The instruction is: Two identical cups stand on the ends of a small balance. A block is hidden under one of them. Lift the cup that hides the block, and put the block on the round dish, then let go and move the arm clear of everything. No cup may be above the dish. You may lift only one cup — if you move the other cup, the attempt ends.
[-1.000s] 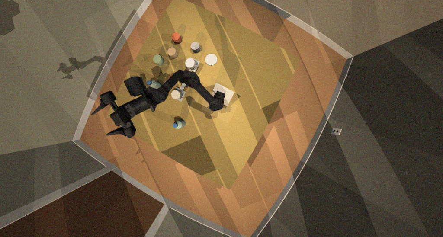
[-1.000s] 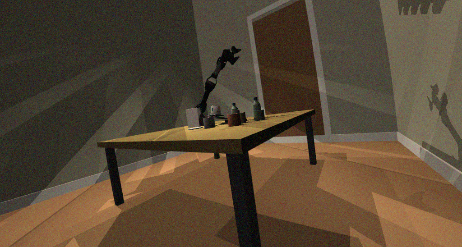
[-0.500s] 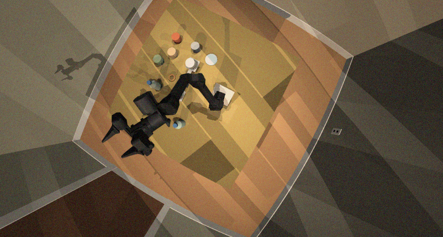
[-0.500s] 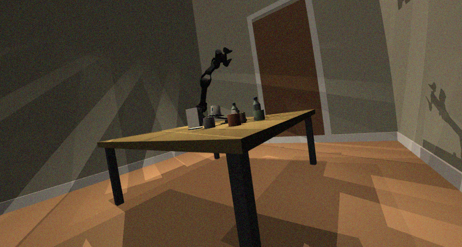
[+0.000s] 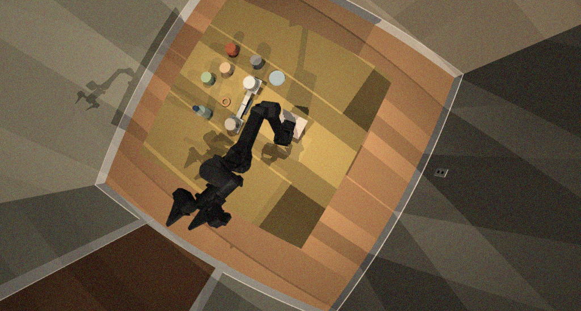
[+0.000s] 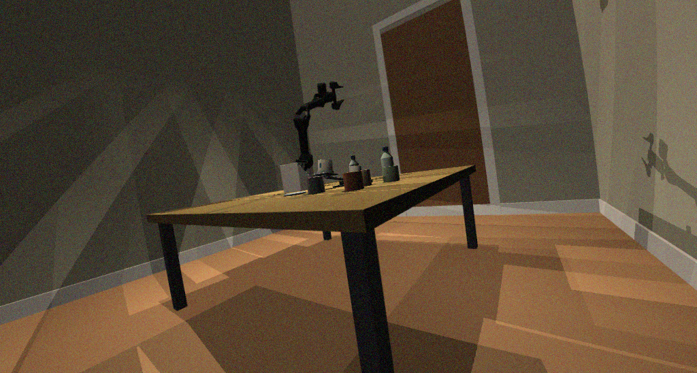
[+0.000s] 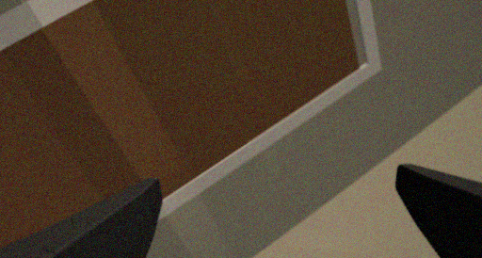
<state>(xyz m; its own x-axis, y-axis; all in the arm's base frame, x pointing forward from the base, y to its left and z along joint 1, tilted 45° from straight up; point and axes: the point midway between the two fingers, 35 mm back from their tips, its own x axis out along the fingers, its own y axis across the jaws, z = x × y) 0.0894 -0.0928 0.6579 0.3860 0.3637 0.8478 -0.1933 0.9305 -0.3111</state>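
Two identical white cups stand on the ends of a small pale balance: one cup at the far end, the other cup at the end beside my arm. The round light-blue dish lies just right of the far cup and looks bare. No block shows in any view. My gripper is open and empty. It is raised high, out past the table's edge and far from the cups. The wrist view shows only the door and the wall.
On the table behind the balance stand a red cylinder, a grey one, a peach one and a green one. A bottle and a small ring are to the left of it. A white box is at my base.
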